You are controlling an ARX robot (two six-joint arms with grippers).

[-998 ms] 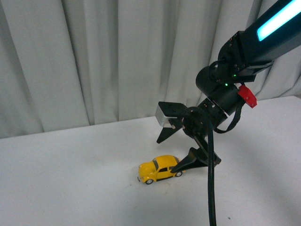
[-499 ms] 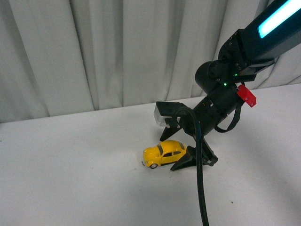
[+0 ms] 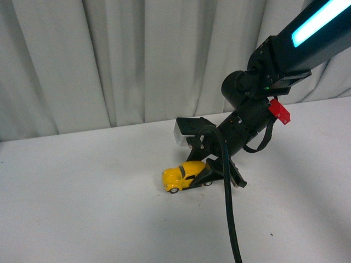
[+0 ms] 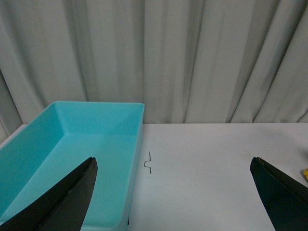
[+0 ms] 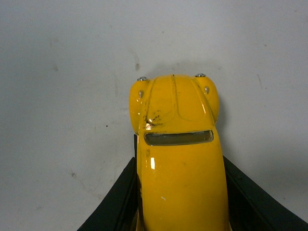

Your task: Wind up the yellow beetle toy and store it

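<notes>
Front view: the yellow beetle toy (image 3: 182, 176) is sitting on its wheels just below the middle of the frame, on the white table (image 3: 77, 213), nose pointing toward the left edge. The right gripper (image 3: 198, 163) is reaching down from the upper right and straddling the car's rear half, one black finger in front of it and one behind. A black cable (image 3: 229, 224) is hanging from the arm to the lower edge, and a red tag (image 3: 278, 111) is showing on the wrist. A pale curtain (image 3: 109, 66) is filling the background.

Left wrist view: the left gripper (image 4: 173, 197) is hanging spread wide, its fingers (image 4: 62, 202) sitting in the two lower corners and holding nothing. A teal bin (image 4: 29, 159) is lying at the left. A small bent wire (image 4: 148, 161) is lying on the table beside it.

Right wrist view: the toy (image 5: 178, 159) is filling the centre and bottom, seen from above. Black fingers (image 5: 118, 202) are flanking both sides very closely. Whether they are actually pinching it I cannot tell.
</notes>
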